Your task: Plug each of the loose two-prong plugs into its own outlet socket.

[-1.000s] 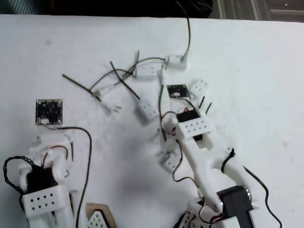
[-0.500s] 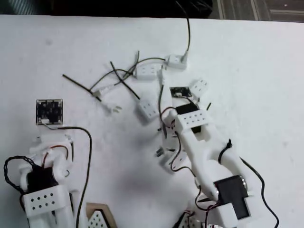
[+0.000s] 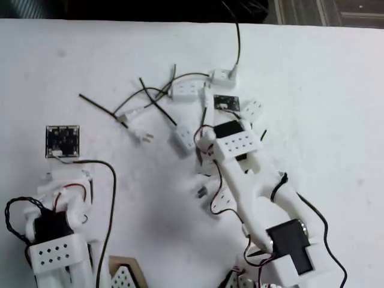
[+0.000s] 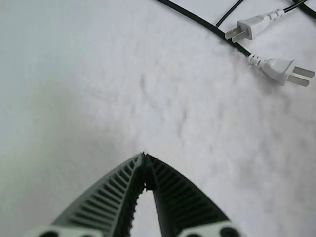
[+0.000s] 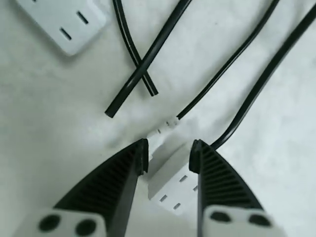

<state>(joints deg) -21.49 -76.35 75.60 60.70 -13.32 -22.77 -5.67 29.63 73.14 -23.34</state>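
Note:
My right gripper [image 5: 168, 150] is open over a white outlet block [image 5: 170, 185]; a black cord leaves the block's far end. In the high view this block [image 3: 182, 139] lies at the table's centre, partly under the right arm [image 3: 237, 147]. Two loose white two-prong plugs [image 4: 252, 27] [image 4: 281, 69] lie ahead of my left gripper [image 4: 144, 170], which is shut on nothing over bare table. The same plugs [image 3: 123, 118] [image 3: 144, 137] lie left of centre in the high view. More outlet blocks [image 3: 186, 90] [image 3: 222, 77] [image 3: 251, 110] sit farther back.
Black cords [image 5: 148, 54] cross just beyond the block under my right gripper, next to another outlet block [image 5: 64, 22]. A black square tile [image 3: 62, 141] lies ahead of the left arm [image 3: 60, 198], and another tile [image 3: 226, 102] lies beyond the right arm. A small plug [image 3: 202, 192] rests beside that arm.
The right arm has moved forward and left, onto the central outlet block. The black tile ahead of it has shifted toward the far side. The left arm has kept still.

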